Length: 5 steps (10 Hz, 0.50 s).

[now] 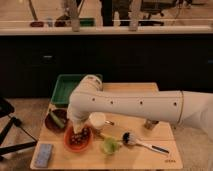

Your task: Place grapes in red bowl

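The two-finger gripper (78, 131) hangs low over the round, shallow orange-red bowl (67, 141); whether its fingers are parted or closed cannot be told. Directly beneath them, the small bunch of dark purple-brown grapes (78, 139) lies inside that bowl. Just right of the gripper stands a white cup (97, 120); to its left sits a darker maroon bowl (51, 122). Behind lies a green tray (62, 88).

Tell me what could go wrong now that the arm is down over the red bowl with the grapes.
The gripper sits low over the red bowl, close to the grapes; lifting could drag the bunch back out. The white cup stands right beside the arm, so a sideways retreat might knock it. The bowl is near the table's front edge and could be nudged.
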Available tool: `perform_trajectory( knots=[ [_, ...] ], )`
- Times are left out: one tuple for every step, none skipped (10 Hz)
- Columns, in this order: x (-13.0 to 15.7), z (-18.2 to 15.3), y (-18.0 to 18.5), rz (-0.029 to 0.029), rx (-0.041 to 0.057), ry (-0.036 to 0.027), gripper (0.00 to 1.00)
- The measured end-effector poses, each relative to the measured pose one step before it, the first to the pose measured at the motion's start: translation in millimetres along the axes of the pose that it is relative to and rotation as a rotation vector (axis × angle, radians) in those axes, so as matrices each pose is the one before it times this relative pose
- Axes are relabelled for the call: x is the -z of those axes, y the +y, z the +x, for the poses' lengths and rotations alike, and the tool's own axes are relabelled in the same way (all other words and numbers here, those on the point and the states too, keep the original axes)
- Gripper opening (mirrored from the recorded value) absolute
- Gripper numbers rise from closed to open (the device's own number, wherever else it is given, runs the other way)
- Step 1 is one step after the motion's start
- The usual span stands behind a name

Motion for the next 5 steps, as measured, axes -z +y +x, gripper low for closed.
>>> perform_trajectory(
  knots=[
    [0.33,1.74,-0.5,0.00364,-0.00182,-0.00202,0.8],
    [1.7,2.89,-0.96,0.00657,-0.00167,-0.00136,0.8],
    [1.15,3.68,-0.43,0.00187,-0.00231,0.00134,0.8],
    [2.17,4.79,-1.34,0.00272,-0.003,0.00177,0.8],
    [1.53,5.39,-0.63,0.00075,-0.0052,0.00193,0.8]
  ],
)
